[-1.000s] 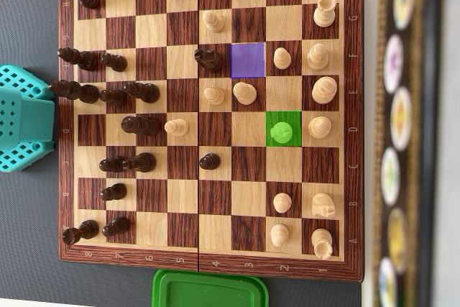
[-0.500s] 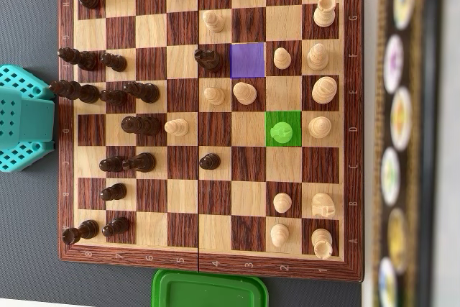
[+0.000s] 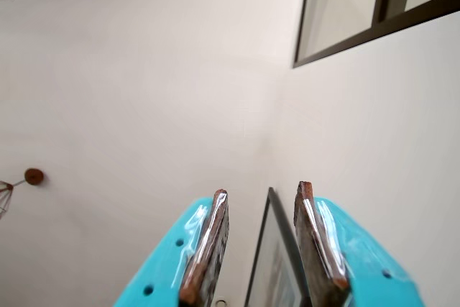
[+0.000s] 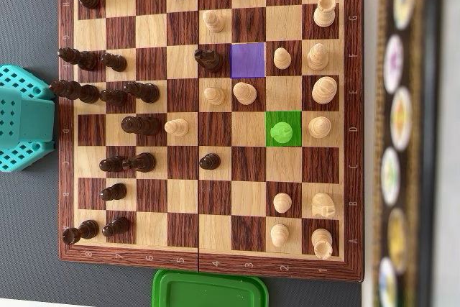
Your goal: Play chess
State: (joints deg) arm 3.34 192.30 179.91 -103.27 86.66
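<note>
I see my end effector [image 3: 262, 195] with its jaws apart and empty, aimed at a wall, while beside the chessboard [image 4: 208, 264] sits a green lid [image 4: 210, 289].

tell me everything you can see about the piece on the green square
The piece on the green square is a knight, tinted green like the highlight under it. It stands upright, centred in its square on the right half of the chessboard in the overhead view, touching no neighbour; a light piece stands one square right.
</note>
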